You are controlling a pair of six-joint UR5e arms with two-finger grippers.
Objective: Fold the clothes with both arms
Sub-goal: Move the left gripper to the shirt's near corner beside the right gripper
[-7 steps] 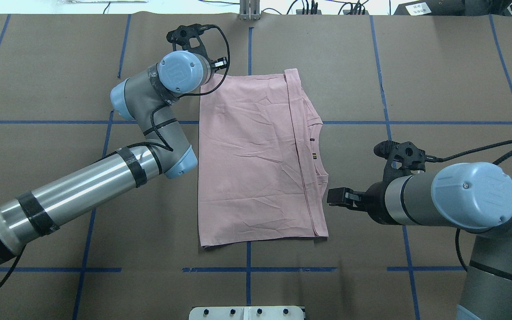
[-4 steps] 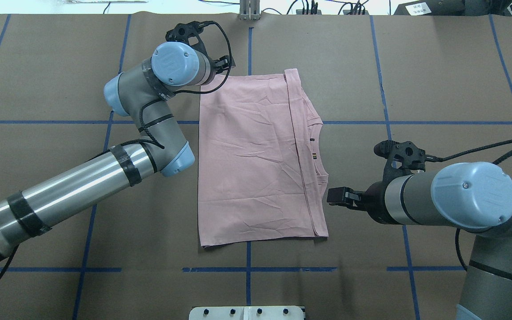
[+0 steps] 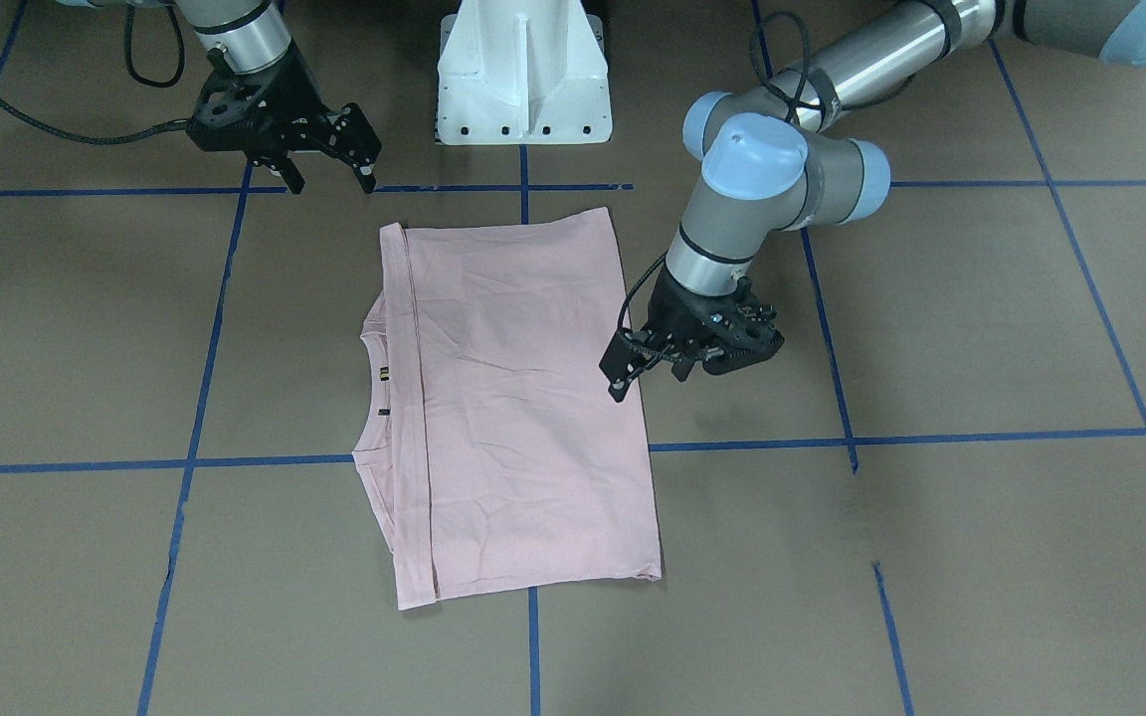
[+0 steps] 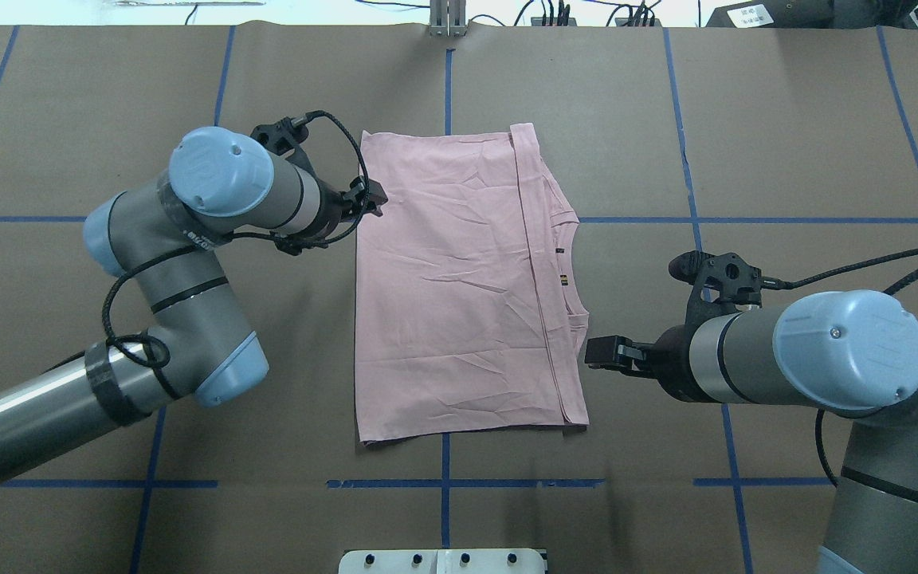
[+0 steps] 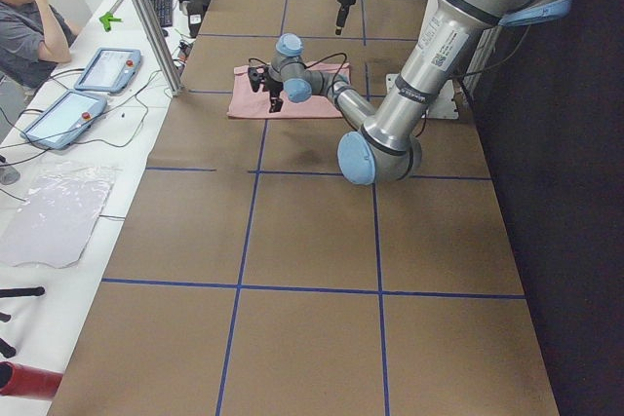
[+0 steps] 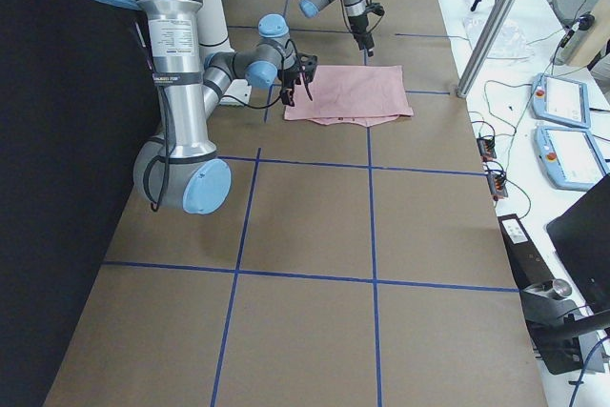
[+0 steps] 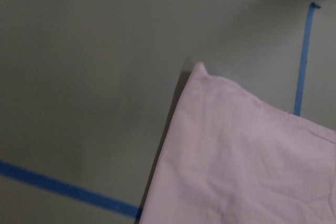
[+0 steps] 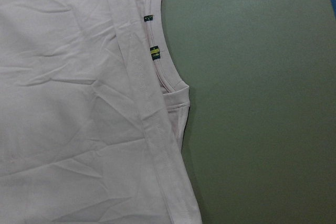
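Shows the pale pink T-shirt (image 4: 451,279) flat on the table (image 4: 746,119), plain side up, folded to a rectangle. Has the left gripper (image 3: 648,376), jaws apart and empty, just off the T-shirt's edge opposite the collar (image 4: 574,271), and the right gripper (image 3: 331,179), equally spread and empty, just beside the collar edge. Looks arranged so each can pinch its own side for the next fold.

A robotics lab — the wide brown paper-covered table (image 4: 794,119) is gridded with blue tape lines (image 4: 459,483). Along its edge opposite the robot, a white bench (image 5: 58,211) carries a grey tablet-like control pendant (image 5: 105,68), a black keyboard (image 5: 161,5) and loose cables — a person (image 5: 29,21) sits there.
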